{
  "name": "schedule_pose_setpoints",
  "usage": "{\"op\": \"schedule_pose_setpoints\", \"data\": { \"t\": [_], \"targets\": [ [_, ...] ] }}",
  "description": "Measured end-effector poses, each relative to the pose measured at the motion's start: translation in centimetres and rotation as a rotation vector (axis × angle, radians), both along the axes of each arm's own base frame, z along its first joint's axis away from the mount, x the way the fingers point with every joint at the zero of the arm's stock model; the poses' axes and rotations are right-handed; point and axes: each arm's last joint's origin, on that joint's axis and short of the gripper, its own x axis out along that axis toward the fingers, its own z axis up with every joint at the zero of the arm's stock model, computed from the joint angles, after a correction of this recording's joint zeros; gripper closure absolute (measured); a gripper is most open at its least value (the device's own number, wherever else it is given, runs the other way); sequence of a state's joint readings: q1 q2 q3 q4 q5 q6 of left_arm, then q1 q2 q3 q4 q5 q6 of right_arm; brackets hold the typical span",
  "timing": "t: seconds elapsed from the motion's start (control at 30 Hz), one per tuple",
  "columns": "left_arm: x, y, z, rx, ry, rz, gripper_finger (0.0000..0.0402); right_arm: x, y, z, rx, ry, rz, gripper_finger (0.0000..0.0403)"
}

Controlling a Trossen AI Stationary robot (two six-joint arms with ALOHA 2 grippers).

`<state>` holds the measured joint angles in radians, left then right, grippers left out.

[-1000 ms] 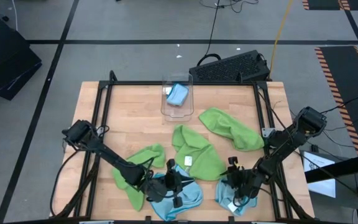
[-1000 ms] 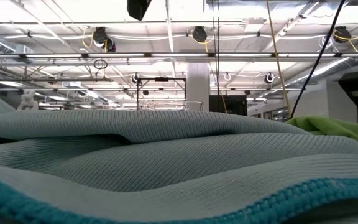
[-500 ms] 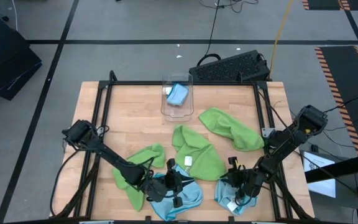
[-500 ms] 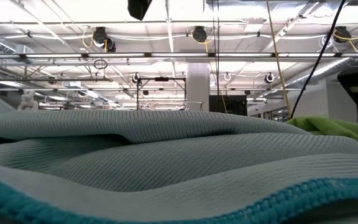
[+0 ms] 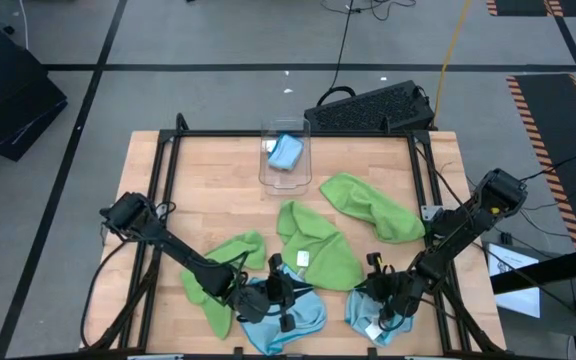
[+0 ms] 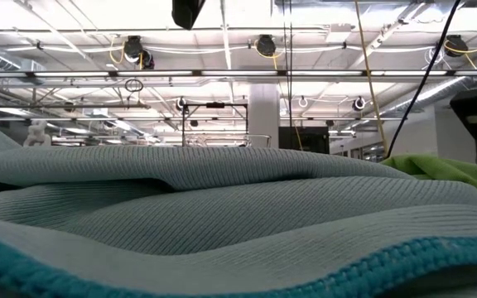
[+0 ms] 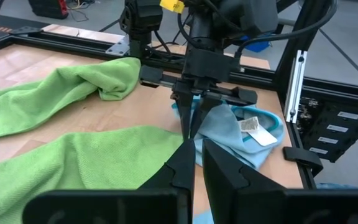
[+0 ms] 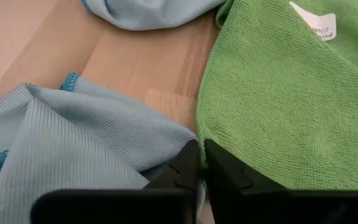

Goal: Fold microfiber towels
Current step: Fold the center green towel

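Nearest the front edge of the pale wooden worktop [image 5: 218, 190] lie two crumpled light blue microfiber towels, one [image 5: 286, 315] under the left pincer [image 5: 280, 300] and one [image 5: 373, 312] under the right pincer [image 5: 373, 290]. The right pincer is pressed together at the edge of its blue towel; the right wrist view shows the two dark fingers meeting where blue cloth [image 8: 73, 137] borders a lime green towel with a white tag [image 8: 278, 93], and it appears to pinch a fold of the blue cloth, though the held edge itself is hidden. The left pincer is likewise pressed together, well above its blue towel; whether it holds cloth cannot be told. Beside these lies a lime green towel [image 5: 218, 280] near the left arm, then the tagged green towel [image 5: 318, 250] at the middle, then a third green towel [image 5: 373, 210] further back toward the right. Farthest back stands a clear plastic bin [image 5: 285, 155] containing one blue cloth [image 5: 286, 152]. Judged from the layout, the task is at an early stage: one cloth is put away, five lie loose and unfolded. The high view alone gives the full count and layout; the left wrist view alone shows the right pincer [image 7: 190, 121] from the front, closed, beside a tagged blue towel [image 7: 241, 134]; the low view shows blue cloth filling the foreground [image 6: 222, 215], some green cloth and a dark part of the robot at the right, and the room beyond.
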<state>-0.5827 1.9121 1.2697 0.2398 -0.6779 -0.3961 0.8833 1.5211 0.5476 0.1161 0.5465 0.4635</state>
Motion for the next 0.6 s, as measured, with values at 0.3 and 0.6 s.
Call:
{"op": "schedule_pose_setpoints", "data": {
  "t": [0.3,0.6],
  "targets": [
    [0.0,0.0,0.0,0.0,0.001,0.001,0.0371,-0.1,-0.2,1.4,0.034,-0.04,0.006,0.0368],
    [0.0,0.0,0.0,-0.004,0.0,0.002,0.0371,-0.3,-0.2,2.1,0.026,-0.056,0.033,0.0398]
  ]
}}
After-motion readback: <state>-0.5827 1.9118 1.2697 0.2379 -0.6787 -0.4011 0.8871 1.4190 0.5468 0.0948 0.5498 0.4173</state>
